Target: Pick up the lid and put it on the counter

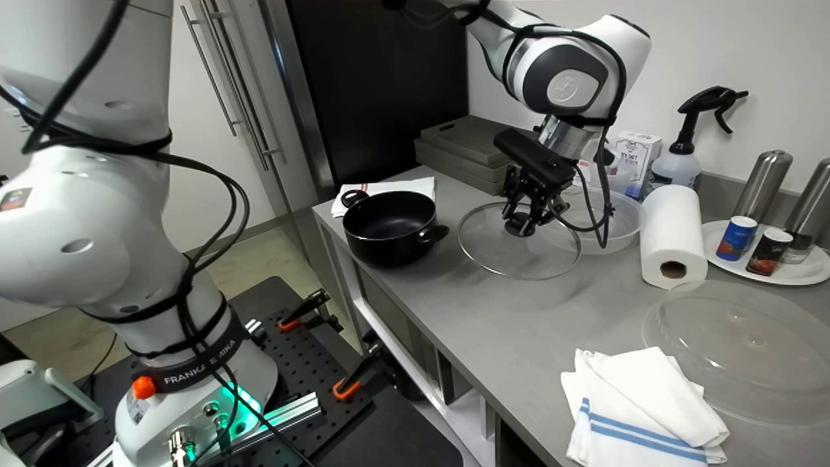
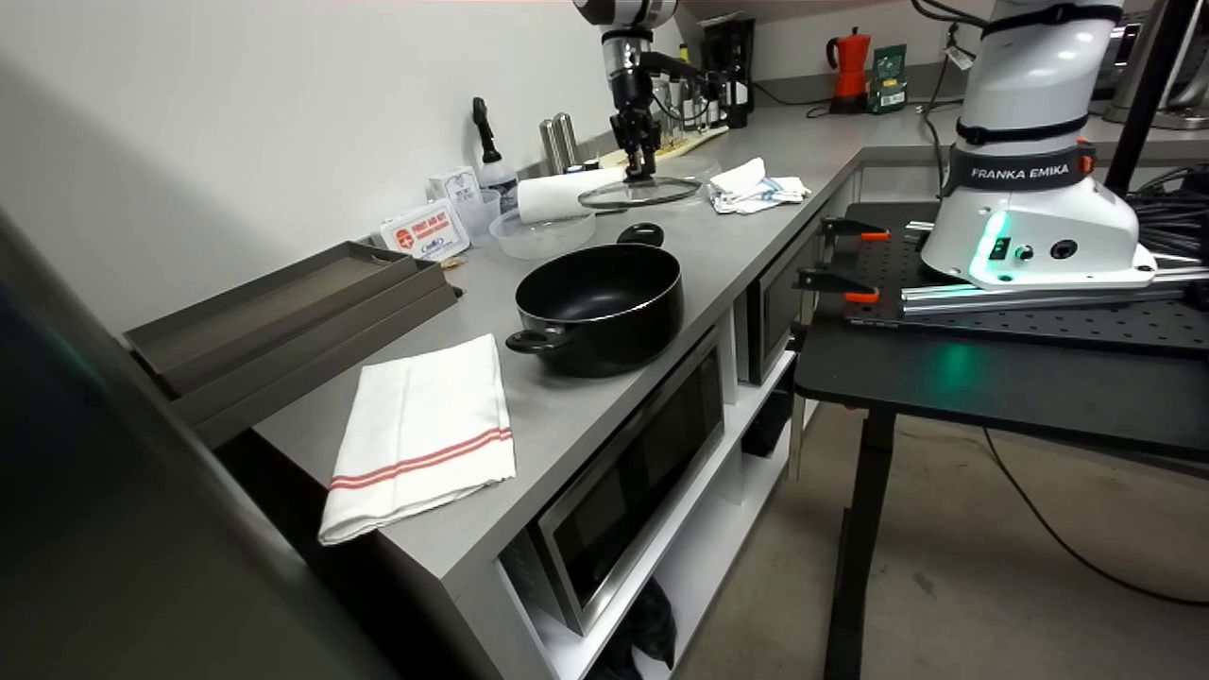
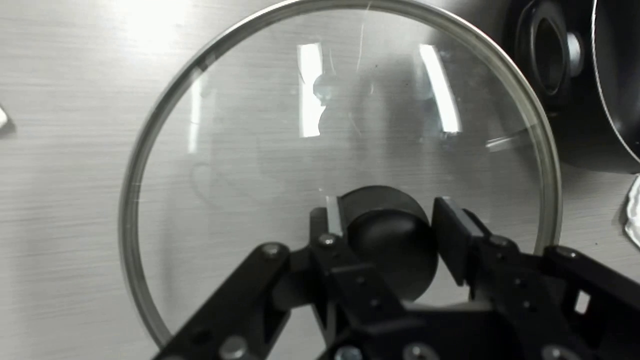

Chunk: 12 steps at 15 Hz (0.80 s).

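Two fingers (image 3: 452,235) of the pincer (image 3: 390,220), their gap narrow, clasp the glass lid (image 1: 519,253) by its black knob (image 3: 400,245). The lid hangs over the tabletop (image 1: 493,324), in from the front edge and farther than the black pan (image 2: 609,326) from the corner by the red-striped towel (image 2: 430,430).

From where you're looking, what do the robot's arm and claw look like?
The arm is white and rounded, with black cables strapped along it. A dark band near its green-lit base reads FRANKA EMIKA. The gripper is black, two-fingered, with silvery screws.
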Available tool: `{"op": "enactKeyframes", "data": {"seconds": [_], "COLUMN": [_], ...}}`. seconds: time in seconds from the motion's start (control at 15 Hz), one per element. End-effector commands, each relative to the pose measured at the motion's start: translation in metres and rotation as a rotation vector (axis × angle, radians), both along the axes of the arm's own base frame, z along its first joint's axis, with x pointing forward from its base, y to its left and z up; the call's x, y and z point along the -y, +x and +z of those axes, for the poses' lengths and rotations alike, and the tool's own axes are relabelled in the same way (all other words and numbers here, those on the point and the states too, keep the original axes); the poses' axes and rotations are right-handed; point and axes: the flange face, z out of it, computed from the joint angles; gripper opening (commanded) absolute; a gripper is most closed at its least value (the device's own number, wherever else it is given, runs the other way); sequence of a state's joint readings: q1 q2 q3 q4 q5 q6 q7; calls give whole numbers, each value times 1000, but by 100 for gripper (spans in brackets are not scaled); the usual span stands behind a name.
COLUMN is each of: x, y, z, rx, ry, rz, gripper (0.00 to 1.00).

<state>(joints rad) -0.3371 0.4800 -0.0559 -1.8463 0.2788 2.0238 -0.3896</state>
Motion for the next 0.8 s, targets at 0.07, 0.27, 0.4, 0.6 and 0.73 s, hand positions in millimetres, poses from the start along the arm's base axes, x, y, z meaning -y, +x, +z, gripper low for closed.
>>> {"op": "enactKeyframes", "data": {"seconds": [0.07,0.27,0.4,0.6,0.73], "x": [3,6,9,14,17], "y": [-20,-25,-25,-22,-19], "z": [-15,-31,-42,-59,-70], "rx": [-33,-49,-54,-54,-56], "ry": [24,18,7,-23,-44], "rz": [-64,-91,-109,-143,-166], "gripper": [22,22,22,22,22]}}
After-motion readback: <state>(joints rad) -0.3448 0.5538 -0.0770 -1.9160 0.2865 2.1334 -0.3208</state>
